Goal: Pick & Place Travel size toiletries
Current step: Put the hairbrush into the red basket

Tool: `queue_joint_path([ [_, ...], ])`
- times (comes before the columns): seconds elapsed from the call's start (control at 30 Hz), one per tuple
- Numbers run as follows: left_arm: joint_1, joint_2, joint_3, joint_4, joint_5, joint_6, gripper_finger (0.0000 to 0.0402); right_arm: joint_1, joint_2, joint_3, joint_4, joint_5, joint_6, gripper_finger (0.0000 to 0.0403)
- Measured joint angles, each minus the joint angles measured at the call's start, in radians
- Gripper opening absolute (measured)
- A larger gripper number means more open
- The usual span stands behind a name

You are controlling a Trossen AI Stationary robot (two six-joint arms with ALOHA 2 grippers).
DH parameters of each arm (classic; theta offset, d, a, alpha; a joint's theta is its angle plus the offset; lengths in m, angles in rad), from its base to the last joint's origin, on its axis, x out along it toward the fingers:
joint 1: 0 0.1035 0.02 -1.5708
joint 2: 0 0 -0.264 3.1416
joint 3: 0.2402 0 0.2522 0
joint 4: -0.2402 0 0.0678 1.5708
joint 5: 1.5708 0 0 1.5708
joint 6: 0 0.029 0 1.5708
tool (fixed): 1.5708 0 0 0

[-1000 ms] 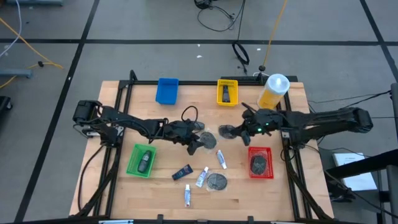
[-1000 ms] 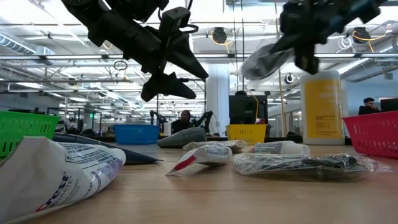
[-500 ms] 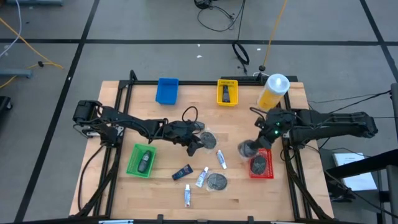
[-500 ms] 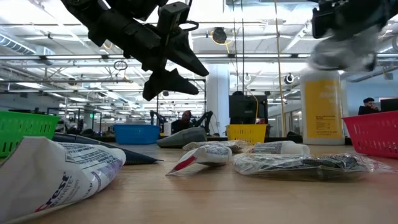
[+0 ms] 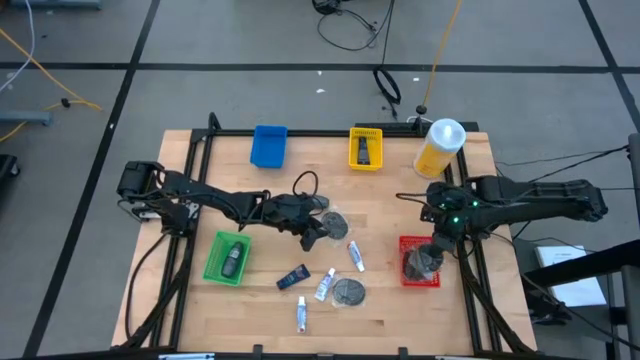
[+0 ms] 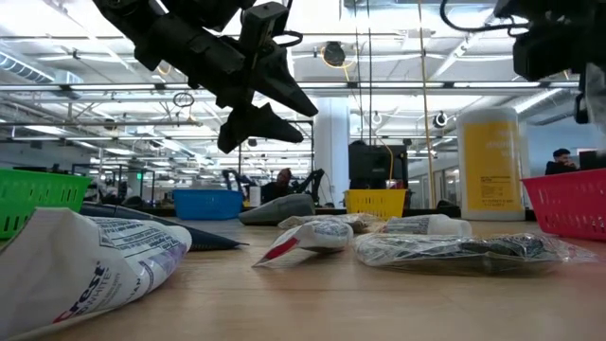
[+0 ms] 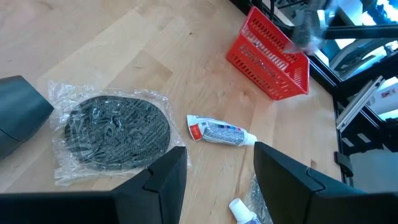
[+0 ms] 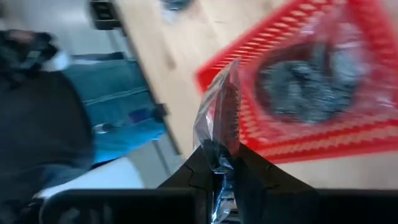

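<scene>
Right gripper [image 5: 434, 252] hung over the red tray [image 5: 436, 277], pinching the plastic wrap of a bagged dark disc [image 8: 219, 134] so it could drop beside the disc already there, while the left gripper [image 5: 318, 232] waited open above another wrapped disc [image 7: 118, 130] on the table [image 5: 380, 300].

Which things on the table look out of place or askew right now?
Nothing looks spilled or damaged. Several toiletries still lie loose at mixed angles on the bare table between the green tray and red tray. The right claw holds a bagged disc edge-up over the red tray.
</scene>
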State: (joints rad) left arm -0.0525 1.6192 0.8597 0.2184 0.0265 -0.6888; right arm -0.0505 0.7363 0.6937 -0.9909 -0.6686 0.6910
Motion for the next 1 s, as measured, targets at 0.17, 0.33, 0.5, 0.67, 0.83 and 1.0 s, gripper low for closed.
queue_joint_path([
  [0.17, 0.0, 0.0, 0.0, 0.0, 0.0, 0.0, 0.0182, 0.0, 0.029, -0.039, 0.027, 0.036, -0.048, 0.0029],
  [0.33, 0.0, 0.0, 0.0, 0.002, 0.0, 0.0, 0.0182, 0.001, 0.045, -0.116, 0.105, -0.019, -0.048, 0.0027],
  [0.5, 0.0, 0.0, 0.0, 0.003, 0.0, 0.0, 0.0182, 0.001, 0.047, -0.173, 0.191, -0.017, -0.042, 0.0036],
  [0.67, 0.0, 0.0, 0.0, 0.003, -0.001, 0.0, 0.0182, 0.001, 0.047, -0.213, 0.254, -0.017, -0.041, 0.004],
  [0.83, 0.0, 0.0, 0.0, 0.003, -0.001, 0.0, 0.0182, 0.001, 0.047, -0.227, 0.292, -0.018, -0.03, 0.0045],
  [1.0, 0.0, 0.0, 0.0, 0.003, -0.001, 0.0, 0.0182, 0.001, 0.046, -0.227, 0.292, -0.02, -0.022, 0.0087],
])
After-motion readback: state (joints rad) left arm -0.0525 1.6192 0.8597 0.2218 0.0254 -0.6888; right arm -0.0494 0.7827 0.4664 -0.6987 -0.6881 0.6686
